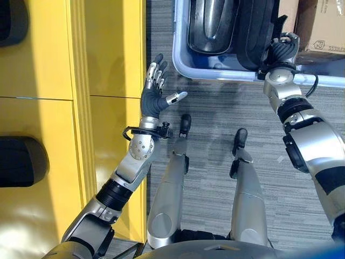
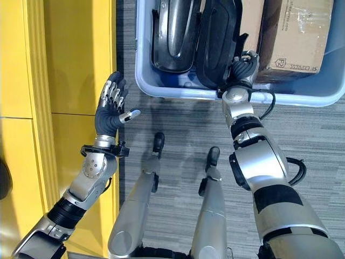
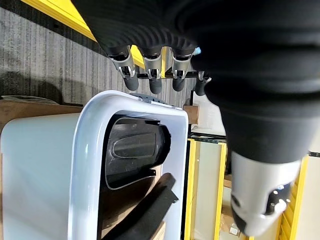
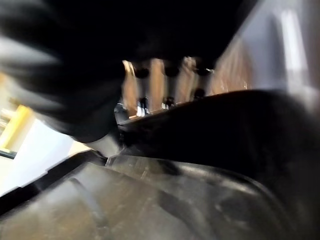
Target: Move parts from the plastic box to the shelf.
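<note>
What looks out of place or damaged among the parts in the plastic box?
Nothing stands out. Two dark parts stand side by side in the plastic box. The right hand reaches in at one; the left hand hangs open by the yellow shelf.

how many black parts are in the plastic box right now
2: a glossy black part at the robot's-left end of the plastic box, and a matte black part beside it under the right hand. More may be hidden underneath.

You see a brown cardboard box (image 2: 294, 35) in the plastic box, with grey striped carpet (image 2: 178, 118) outside the plastic box.
</note>
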You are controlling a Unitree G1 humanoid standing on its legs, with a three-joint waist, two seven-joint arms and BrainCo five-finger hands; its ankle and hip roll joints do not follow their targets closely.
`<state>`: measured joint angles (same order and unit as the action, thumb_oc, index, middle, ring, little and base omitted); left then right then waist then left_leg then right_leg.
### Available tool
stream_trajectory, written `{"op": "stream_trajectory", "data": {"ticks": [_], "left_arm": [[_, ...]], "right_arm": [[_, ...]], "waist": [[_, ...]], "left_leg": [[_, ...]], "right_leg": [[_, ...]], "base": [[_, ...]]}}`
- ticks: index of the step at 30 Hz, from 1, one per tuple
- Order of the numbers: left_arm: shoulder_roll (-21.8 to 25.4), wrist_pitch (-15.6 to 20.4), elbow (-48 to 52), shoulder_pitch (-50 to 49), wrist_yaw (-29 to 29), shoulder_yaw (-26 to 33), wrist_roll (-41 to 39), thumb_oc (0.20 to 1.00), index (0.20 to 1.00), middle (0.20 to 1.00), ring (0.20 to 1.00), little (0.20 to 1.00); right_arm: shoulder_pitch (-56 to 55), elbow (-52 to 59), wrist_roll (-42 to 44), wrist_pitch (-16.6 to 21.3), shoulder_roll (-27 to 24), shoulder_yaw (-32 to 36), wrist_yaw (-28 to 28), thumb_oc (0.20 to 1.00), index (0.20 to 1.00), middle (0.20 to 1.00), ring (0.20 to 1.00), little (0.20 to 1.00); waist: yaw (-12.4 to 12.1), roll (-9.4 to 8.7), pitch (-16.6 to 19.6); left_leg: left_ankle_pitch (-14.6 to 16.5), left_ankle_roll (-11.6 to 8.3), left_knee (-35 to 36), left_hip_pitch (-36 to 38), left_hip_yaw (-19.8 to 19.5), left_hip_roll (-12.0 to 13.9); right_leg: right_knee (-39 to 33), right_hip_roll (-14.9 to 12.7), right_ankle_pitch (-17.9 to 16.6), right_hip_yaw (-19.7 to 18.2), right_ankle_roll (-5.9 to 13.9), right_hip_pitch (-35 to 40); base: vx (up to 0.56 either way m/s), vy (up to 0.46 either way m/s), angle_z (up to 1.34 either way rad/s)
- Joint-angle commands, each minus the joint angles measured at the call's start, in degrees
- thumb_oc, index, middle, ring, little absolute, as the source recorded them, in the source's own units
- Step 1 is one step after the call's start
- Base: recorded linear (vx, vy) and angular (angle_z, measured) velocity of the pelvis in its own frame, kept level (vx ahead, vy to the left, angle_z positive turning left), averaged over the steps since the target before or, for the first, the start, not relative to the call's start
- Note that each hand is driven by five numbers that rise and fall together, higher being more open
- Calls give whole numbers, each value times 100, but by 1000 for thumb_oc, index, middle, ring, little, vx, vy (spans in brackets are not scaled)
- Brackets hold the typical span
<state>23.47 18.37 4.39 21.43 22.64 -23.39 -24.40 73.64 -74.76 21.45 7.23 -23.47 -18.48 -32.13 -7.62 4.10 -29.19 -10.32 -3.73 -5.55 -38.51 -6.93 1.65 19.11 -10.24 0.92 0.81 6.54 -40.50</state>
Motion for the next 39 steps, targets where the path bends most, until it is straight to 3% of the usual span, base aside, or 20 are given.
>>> {"op": "stream_trajectory", "data": {"ticks": [1, 14, 20, 24, 25, 31, 33, 39], "left_arm": [[173, 299, 495, 105, -115, 67, -97, 1000, 1000, 1000, 1000, 1000], [267, 268, 425, -81, -350, 31, -240, 1000, 1000, 1000, 1000, 1000], [323, 210, 376, -276, -344, 245, -207, 1000, 1000, 1000, 1000, 1000], [343, 153, 402, -519, -338, 479, -151, 1000, 1000, 1000, 1000, 1000], [342, 130, 397, -719, -378, 623, -144, 1000, 1000, 1000, 1000, 1000], [437, 35, 428, -1242, -564, 1002, -169, 1000, 1000, 1000, 1000, 1000], [446, -39, 435, -1687, -777, 1294, -116, 1000, 1000, 1000, 1000, 1000], [456, -95, 524, -2361, -1094, 1822, -45, 1000, 1000, 1000, 1000, 1000]], "right_arm": [[-688, -82, 240, -29, 7, -54, -47, 200, 200, 200, 200, 200], [-978, 76, 560, 116, 3, 268, -16, 200, 200, 200, 200, 200], [-1381, 1204, 786, 582, 211, 388, -122, 200, 200, 200, 200, 200], [-2028, 2544, 517, 766, 335, 432, -205, 200, 200, 200, 200, 200], [-2628, 3547, 337, 856, 413, 517, -109, 200, 200, 200, 200, 200], [-3912, 5190, 385, 988, 559, 623, 435, 200, 200, 200, 200, 200], [-4908, 6152, 204, 960, 577, 625, 924, 200, 200, 200, 200, 200], [-5905, 7089, 451, 950, 507, 690, 1688, 200, 200, 200, 200, 200]], "waist": [[-141, -83, -49], [-185, -160, 281], [-55, -326, 496], [89, -448, 604], [196, -520, 703], [364, -647, 953], [486, -676, 1222], [606, -621, 1628]], "left_leg": [[634, 106, -386, 197, -283, -60], [574, 68, -136, 671, -342, -8], [553, 52, -7, 930, -342, 109], [584, 36, -4, 1096, -334, 192], [625, 27, -23, 1214, -336, 249], [668, 9, 48, 1602, -325, 391], [699, -21, 159, 1981, -313, 496], [704, -71, 360, 2636, -345, 701]], "right_leg": [[-1129, -158, -220, -126, 72, 1114], [-1315, -202, -251, 28, 83, 1636], [-1375, -142, -243, 44, 62, 1828], [-1348, -105, -204, 34, 37, 1953], [-1316, -86, -151, 35, 30, 2059], [-1328, -48, -48, 52, 25, 2367], [-1250, 13, 119, 67, 20, 2642], [-736, 199, 539, 135, -64, 2966]], "base": [[0, 0, 0], [4, -6, 4], [25, -12, 3], [33, -16, -2], [39, -31, -6], [63, -35, -10], [107, -55, -5], [55, -58, 3]]}}
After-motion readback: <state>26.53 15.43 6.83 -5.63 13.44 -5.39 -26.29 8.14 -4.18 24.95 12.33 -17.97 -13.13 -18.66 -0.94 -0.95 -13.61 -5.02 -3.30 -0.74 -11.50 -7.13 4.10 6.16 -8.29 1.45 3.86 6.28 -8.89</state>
